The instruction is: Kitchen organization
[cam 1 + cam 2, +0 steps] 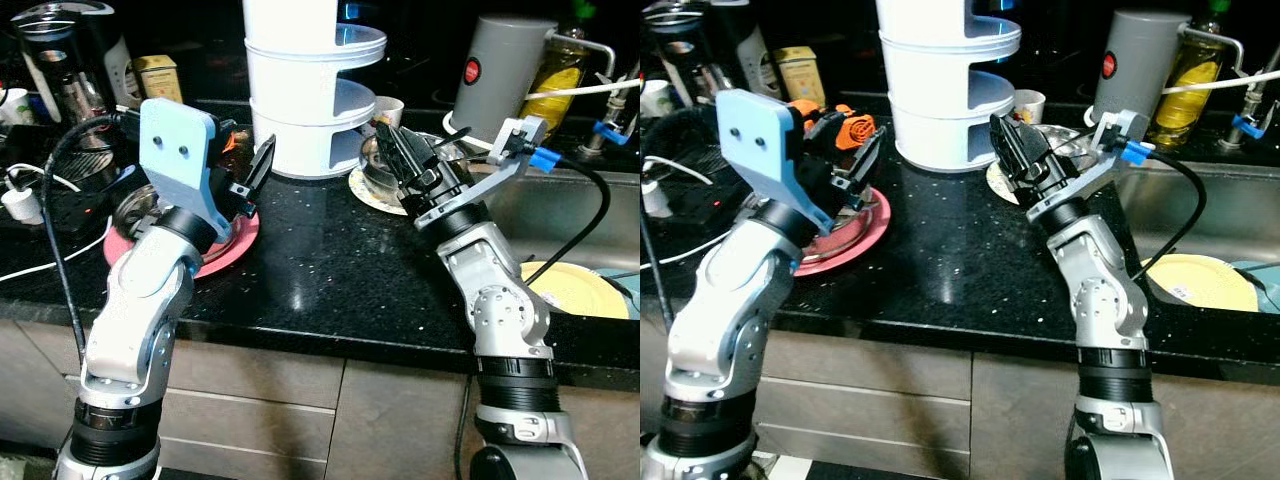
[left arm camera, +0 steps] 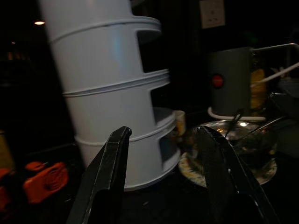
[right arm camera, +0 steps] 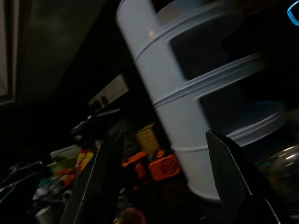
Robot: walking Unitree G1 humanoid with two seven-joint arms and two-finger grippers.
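Arms: two silver ones, both raised over the black speckled countertop [image 1: 330,270].
Left gripper [image 2: 163,177]: held above the pink plate [image 1: 865,235]; its two black fingers stand apart, nothing between them, pointing toward the rack.
Right gripper [image 3: 163,182]: held above the glass bowl [image 1: 385,172]; fingers likewise spread wide, nothing held.
Tiered rack [image 1: 310,85]: one, white, round, four stacked levels visible with open-fronted shelves; it stands at the back of the counter between the two grippers.
Plates: three counted. The pink one on the left of the counter under the left arm, a patterned one [image 1: 368,192] under the glass bowl just right of the rack, a yellow one [image 1: 575,290] down in the sink [image 1: 560,205].
Bowls: two, clear glass, one on the pink plate, the other sitting on the patterned plate, with something dark inside that I cannot make out.
Cup [image 1: 388,108]: one small white one behind the bowl, close to the rack.
Grey cylinder [image 1: 500,75]: one, with a red round mark, upright beside the sink.
Oil bottle [image 1: 1195,70]: one, yellowish, behind the grey cylinder.
Orange items [image 1: 835,125]: a small cluster left of the rack.
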